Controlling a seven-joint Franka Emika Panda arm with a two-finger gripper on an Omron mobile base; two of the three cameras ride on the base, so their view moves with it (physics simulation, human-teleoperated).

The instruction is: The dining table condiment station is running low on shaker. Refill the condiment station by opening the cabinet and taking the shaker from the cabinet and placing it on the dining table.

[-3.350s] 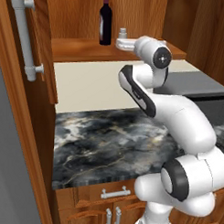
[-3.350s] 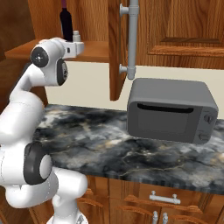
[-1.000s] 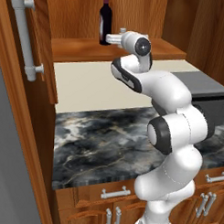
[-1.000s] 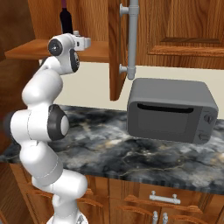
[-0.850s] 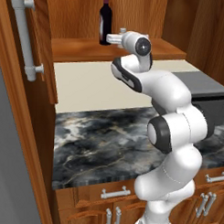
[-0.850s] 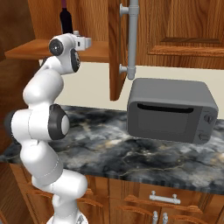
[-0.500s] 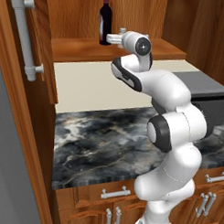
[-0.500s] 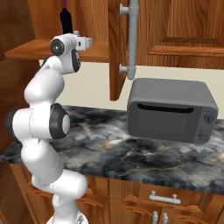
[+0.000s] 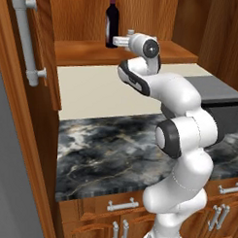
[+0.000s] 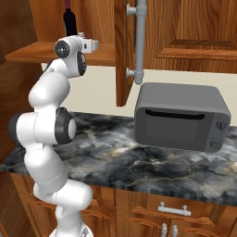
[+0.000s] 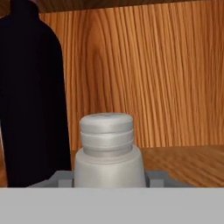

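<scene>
The shaker (image 11: pixel 107 153), a small pale grey cylinder with a narrower cap, stands on the shelf of the open wooden cabinet (image 9: pixel 84 52). My gripper (image 11: pixel 109 178) reaches into the cabinet at shelf height, and its two fingertips (image 11: pixel 62 178) press against the shaker's left and right sides. From the base the gripper (image 9: pixel 117 41) (image 10: pixel 94 45) sits just right of a tall dark wine bottle (image 9: pixel 112 21), and mostly hides the shaker there. The dining table is out of view.
The wine bottle (image 11: pixel 30 96) stands close on the shaker's left. The cabinet door (image 9: pixel 38 45) with its grey bar handle hangs open at left; the other door (image 10: pixel 124 51) is open too. A grey microwave (image 10: pixel 181 115) rests on the marbled counter (image 9: pixel 110 150).
The fingers have closed in onto the shaker's sides. The arm, which reached deeper into the cabinet some seconds ago, has held still over the last second.
</scene>
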